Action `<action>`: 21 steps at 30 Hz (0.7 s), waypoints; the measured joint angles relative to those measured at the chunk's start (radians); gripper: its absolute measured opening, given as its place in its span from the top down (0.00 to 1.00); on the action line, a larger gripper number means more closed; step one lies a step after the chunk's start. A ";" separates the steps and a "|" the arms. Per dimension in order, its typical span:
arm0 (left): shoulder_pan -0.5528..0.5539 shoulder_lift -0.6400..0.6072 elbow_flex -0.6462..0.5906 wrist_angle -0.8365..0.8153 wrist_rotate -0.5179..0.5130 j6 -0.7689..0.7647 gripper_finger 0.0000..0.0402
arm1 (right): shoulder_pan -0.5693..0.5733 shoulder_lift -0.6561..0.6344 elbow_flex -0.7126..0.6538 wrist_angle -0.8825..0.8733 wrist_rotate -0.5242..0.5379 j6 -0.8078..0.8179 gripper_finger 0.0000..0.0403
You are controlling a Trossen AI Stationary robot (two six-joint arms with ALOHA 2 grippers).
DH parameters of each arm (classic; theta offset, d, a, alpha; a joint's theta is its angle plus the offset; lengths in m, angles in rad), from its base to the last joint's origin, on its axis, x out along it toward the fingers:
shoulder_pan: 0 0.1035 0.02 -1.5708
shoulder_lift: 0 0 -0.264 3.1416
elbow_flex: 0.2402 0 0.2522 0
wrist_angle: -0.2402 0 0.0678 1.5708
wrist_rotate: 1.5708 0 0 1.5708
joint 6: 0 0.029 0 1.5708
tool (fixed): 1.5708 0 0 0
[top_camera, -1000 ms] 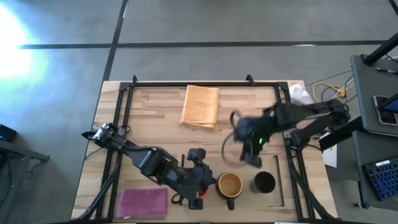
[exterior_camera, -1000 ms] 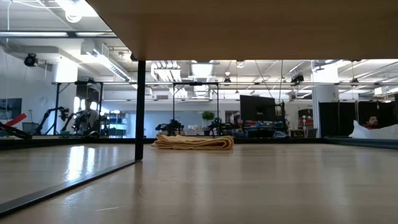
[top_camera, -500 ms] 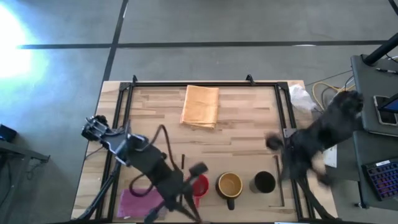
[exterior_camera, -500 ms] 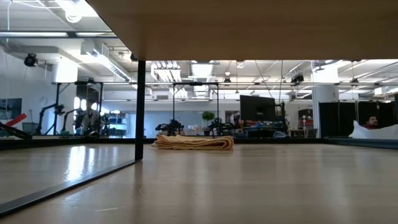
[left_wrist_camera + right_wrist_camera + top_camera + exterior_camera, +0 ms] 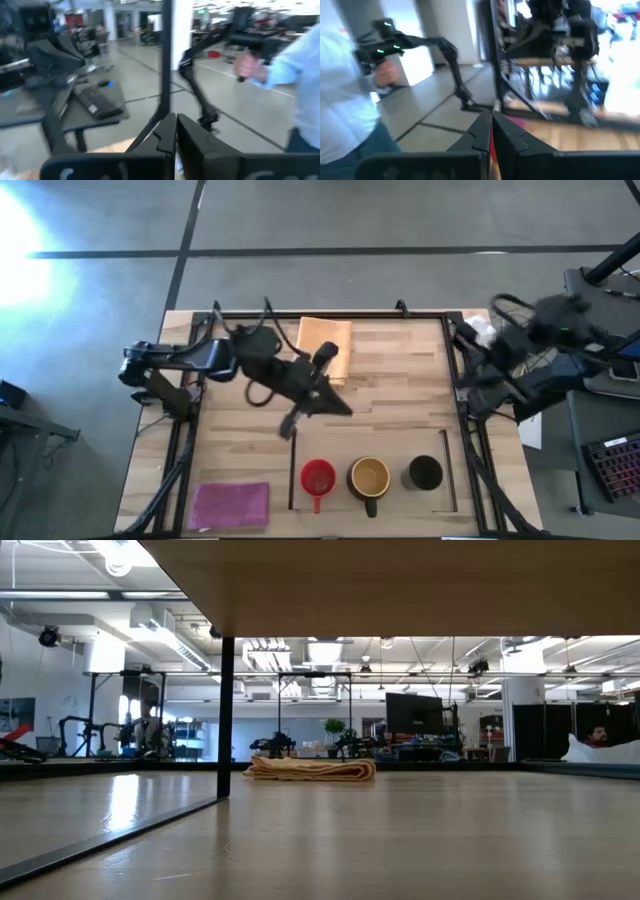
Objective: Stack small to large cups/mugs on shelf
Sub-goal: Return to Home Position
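Only the high view shows all the mugs: a red one [image 5: 318,477], a brown one with a yellow inside [image 5: 369,477] and a black one [image 5: 425,472]. They stand upright in a row, close together, on the pale-wood shelf [image 5: 340,445] edged by thin dark strips, at the near edge of the surface [image 5: 400,395].

The left arm [image 5: 270,370] reaches over the middle. The right arm [image 5: 520,345] is at the right edge.

The low view shows only the folded orange cloth [image 5: 312,769] on smooth planks.

Each wrist view shows a person's hand [image 5: 247,65] gripping a handle. The left claw [image 5: 175,117] is clenched on nothing, and so is the right claw [image 5: 490,115].
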 joint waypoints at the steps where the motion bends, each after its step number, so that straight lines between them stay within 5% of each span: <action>1: 0.014 -0.027 -0.066 0.044 -0.003 -0.008 1.00 | -0.033 -0.022 -0.040 0.000 0.001 0.008 0.98; 7: 0.039 -0.280 -0.531 0.496 -0.068 -0.090 1.00 | -0.122 -0.178 -0.306 0.190 -0.144 0.095 0.98; 13: 0.047 -0.497 -0.938 0.680 -0.169 -0.160 1.00 | -0.138 -0.320 -0.478 0.276 -0.067 0.139 0.98; 21: 0.045 -0.746 -1.309 0.899 -0.257 -0.215 1.00 | -0.138 -0.487 -0.661 0.387 -0.018 0.124 0.98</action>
